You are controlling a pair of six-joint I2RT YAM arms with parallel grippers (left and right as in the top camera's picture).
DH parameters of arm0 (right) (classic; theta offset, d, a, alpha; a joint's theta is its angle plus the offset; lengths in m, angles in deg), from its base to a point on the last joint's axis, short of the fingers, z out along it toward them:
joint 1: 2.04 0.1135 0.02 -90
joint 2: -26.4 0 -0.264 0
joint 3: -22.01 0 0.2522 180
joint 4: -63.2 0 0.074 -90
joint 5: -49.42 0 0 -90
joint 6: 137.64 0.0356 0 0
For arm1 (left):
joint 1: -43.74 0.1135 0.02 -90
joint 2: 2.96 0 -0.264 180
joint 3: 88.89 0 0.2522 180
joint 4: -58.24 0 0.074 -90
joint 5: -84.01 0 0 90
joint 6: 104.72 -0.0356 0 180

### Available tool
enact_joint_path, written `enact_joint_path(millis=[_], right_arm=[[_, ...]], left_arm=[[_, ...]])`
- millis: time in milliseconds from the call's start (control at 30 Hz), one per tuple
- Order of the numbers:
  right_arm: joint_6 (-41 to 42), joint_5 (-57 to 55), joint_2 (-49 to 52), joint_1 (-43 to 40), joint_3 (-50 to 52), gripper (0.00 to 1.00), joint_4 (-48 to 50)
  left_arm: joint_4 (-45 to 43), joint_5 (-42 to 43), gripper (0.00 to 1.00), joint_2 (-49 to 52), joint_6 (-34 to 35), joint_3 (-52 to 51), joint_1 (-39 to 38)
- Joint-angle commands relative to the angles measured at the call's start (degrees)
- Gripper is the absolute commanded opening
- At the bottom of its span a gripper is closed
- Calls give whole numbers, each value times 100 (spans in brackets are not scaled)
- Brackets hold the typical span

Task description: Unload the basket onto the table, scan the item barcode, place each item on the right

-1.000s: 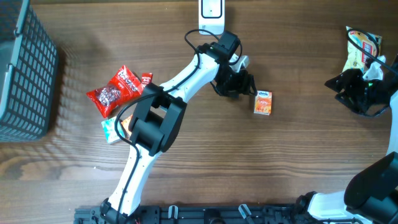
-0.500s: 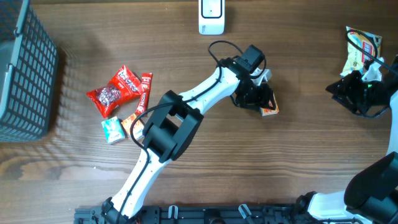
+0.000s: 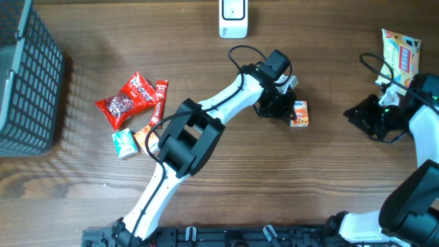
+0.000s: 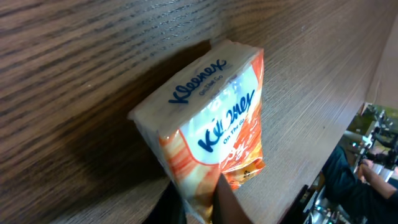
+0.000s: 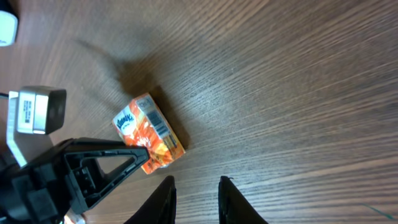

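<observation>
Left hand [image 4: 198, 202] pinches the Kleenex pack [image 4: 211, 118], centre frame; right hand [image 5: 196, 190] narrowly parted, empty. Next, likely: turn its barcode [image 5: 160, 124] toward the top-centre scanner [image 3: 232, 17].

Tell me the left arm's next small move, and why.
Probably lift the tissue pack slightly off the table. The left gripper is shut on its end, yet the pack lies on the wood, and the scanner sits apart at the table's far edge, so it has to be raised before carrying.

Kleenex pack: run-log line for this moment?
left end effector: shut on Kleenex pack | right end effector: open, empty, clear of Kleenex pack
</observation>
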Motion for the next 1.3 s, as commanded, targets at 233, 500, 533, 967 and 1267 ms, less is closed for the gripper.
enact_joint_path(millis=[233,500,533,967,1267], right_arm=[[92,133,-105,26,81,25,96],[87,133,-105,26,81,25,103],[90,133,-105,26,81,25,101],[76,131,-105,26,81,27,98],[74,133,-105,26,81,27,101]], left_arm=[[26,1008,4,131,-7,22,330],[28,3644,4,131,-374,20,1132],[28,4026,4,131,-503,20,1215],[2570,5152,4,55,-2828,22,2210],[5565,4999,4,-352,-5928,-28,2643]])
